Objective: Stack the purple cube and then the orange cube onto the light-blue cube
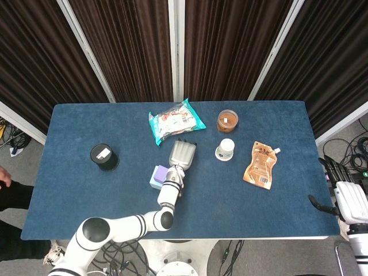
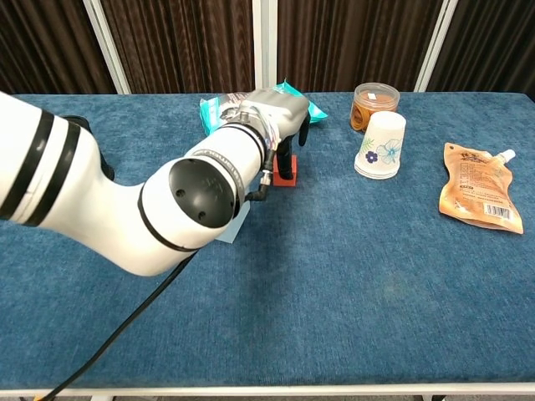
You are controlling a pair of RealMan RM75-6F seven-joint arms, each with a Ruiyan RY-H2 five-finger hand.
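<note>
The purple cube (image 1: 160,171) sits on the light-blue cube (image 1: 153,183) near the table's middle. My left arm hides most of this stack in the chest view. The orange cube (image 2: 289,170) stands on the table just right of the stack, hidden under the hand in the head view. My left hand (image 2: 279,117) hovers right over it, palm down. Its dark fingers (image 2: 281,159) hang beside the cube, apart, and the cube rests on the cloth. Off the table's right edge, my right hand (image 1: 347,199) holds nothing and its fingers are spread.
A teal snack bag (image 1: 175,121) lies behind the left hand. A black can (image 1: 104,156) stands at the left. A brown jar (image 2: 374,99), an upturned paper cup (image 2: 381,145) and an orange pouch (image 2: 477,188) are to the right.
</note>
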